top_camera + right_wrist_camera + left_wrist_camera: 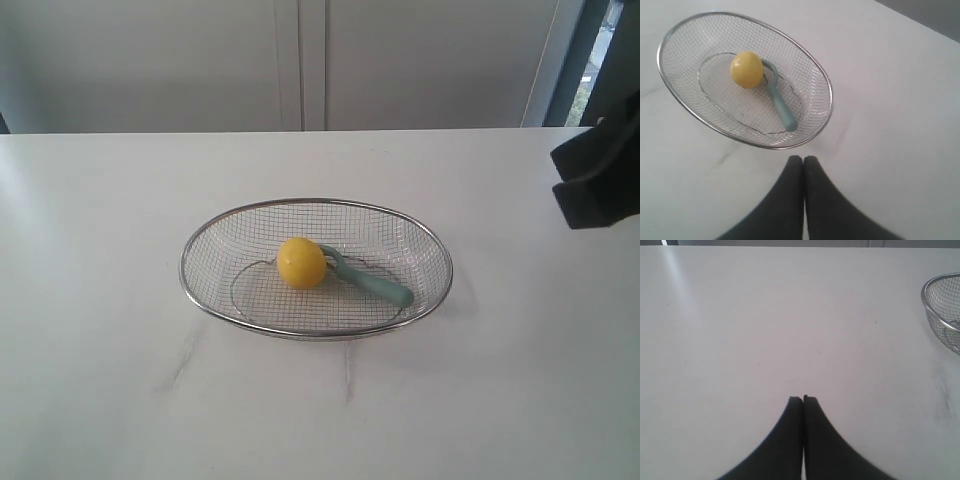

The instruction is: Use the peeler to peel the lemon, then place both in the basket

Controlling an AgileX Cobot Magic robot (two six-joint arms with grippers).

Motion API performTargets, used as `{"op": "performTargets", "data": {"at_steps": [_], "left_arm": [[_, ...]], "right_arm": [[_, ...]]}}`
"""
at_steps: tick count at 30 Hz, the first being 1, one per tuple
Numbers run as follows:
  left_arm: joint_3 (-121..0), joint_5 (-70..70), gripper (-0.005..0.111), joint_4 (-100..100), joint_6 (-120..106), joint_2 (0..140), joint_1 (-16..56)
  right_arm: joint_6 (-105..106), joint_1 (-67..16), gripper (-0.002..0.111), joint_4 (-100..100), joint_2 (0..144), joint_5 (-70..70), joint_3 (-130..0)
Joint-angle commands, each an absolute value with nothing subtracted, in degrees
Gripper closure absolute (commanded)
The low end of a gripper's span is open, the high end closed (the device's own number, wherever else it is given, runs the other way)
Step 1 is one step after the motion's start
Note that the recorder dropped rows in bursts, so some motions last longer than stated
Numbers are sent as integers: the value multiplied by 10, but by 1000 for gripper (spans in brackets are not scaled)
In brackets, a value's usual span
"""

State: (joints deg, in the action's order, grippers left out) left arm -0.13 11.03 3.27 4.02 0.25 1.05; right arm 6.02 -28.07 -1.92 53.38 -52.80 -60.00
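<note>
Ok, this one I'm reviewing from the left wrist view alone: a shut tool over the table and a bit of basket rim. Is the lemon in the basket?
Observer: Yes, the lemon lies inside the basket, near its middle.
Operator: And the peeler?
Observer: The peeler lies in there too, head end by the lemon, handle pointing away from it.
Operator: What about the right tool?
Observer: The right tool is shut and empty, outside the basket's rim.
</note>
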Motion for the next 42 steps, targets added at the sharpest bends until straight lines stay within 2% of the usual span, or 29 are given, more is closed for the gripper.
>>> {"op": "performTargets", "data": {"at_steps": [1,10,16,23,28,31,42], "left_arm": [[0,112,107,34,40,0,14],[0,112,107,34,40,0,14],[0,112,107,34,40,0,14],[0,112,107,34,40,0,14],[0,112,107,34,40,0,14],[0,112,107,34,40,0,14],[0,112,107,34,40,0,14]], "right_arm": [[0,-284,108,11,517,-465,-589],[-4,-277,108,26,365,-56,-403],[-39,-178,108,31,290,146,-245],[-95,-57,108,31,194,199,-95],[-127,-6,108,31,129,223,-18],[-159,12,108,32,100,285,0],[-117,24,108,32,58,242,0]]}}
